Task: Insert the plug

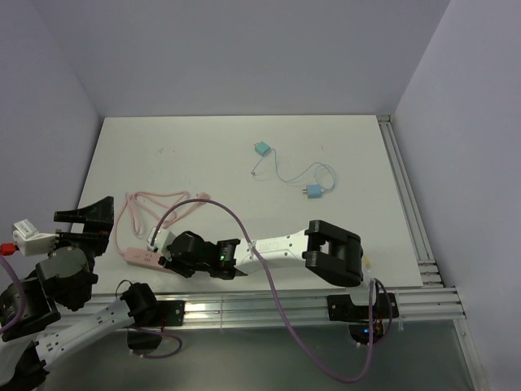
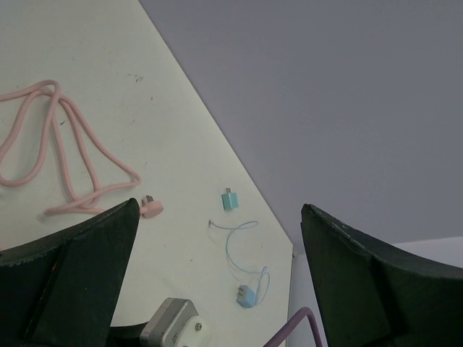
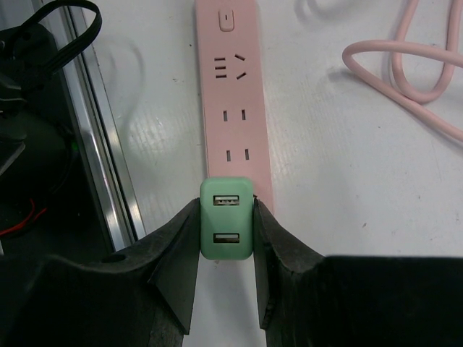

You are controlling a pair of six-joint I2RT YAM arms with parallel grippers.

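Toward 8 o'clock on the white counter point(image 1: 203, 155), near its front edge, the right pincer point(image 3: 226, 225) is clamping a mint-green USB charger plug point(image 3: 226, 233) by its two flat sides, with both USB ports facing the wrist camera. Just beneath it a pink power strip point(image 3: 233, 94) is lying flat, running away toward 12 o'clock in the right wrist view with its sockets facing up and its switch at the far end. The plug is sitting over the strip's 6 o'clock end, and whether its prongs are seated is hidden. At 9 o'clock, by the counter's left edge, the left pincer point(image 2: 219, 206) is hovering with its fingers spread wide, gripping nothing. A pink cord point(image 1: 148, 202) is looping at 12 o'clock from the strip. Well apart, toward 1 o'clock, a teal adapter point(image 1: 260, 149) and a blue connector point(image 1: 314, 192) with a thin wire are resting on the counter.
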